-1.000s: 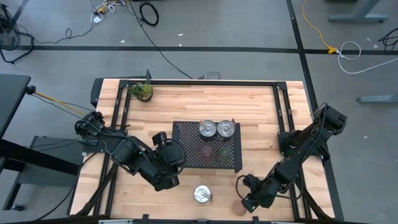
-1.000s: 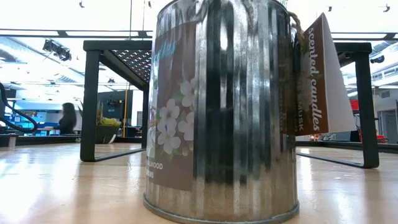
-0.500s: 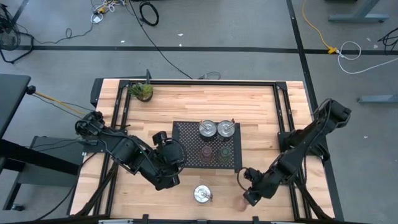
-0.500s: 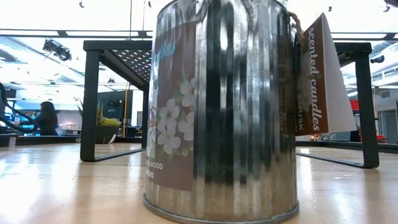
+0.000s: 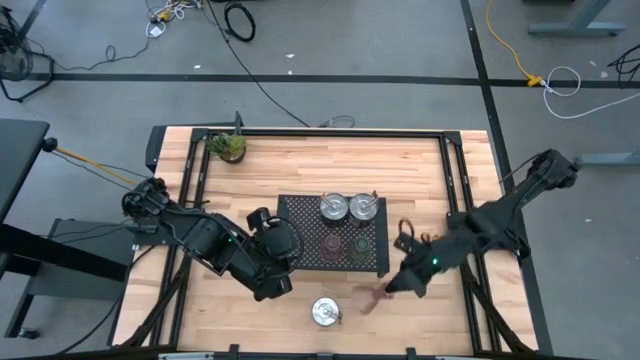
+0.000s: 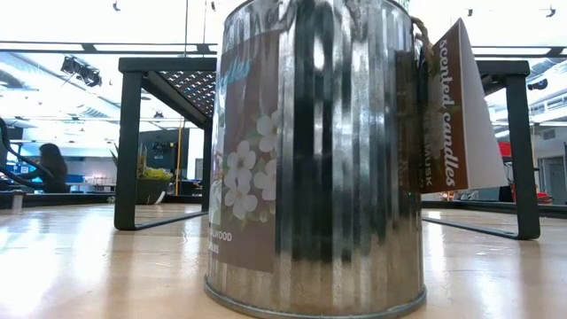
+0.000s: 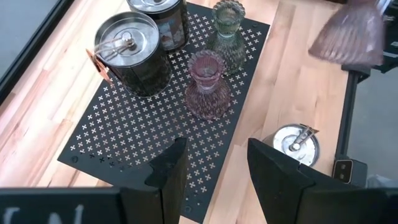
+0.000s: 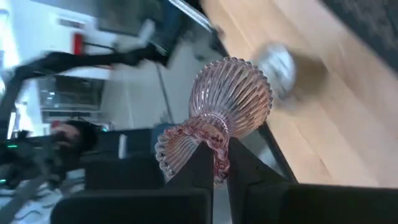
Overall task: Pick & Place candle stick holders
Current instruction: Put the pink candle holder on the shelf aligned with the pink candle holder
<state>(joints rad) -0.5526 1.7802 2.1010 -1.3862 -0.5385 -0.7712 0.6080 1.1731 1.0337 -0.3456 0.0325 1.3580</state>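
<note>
My right gripper (image 8: 216, 163) clamps a ribbed pink glass holder (image 8: 221, 112) by its frilled rim; body juts beyond fingertips, above table (image 5: 420, 170).

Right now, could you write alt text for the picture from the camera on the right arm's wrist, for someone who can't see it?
The right gripper is shut on the frilled rim of a pink ribbed glass candle holder, held up in the air. Behind it lie the wooden table and a blurred silver tin, with a room beyond.
</note>
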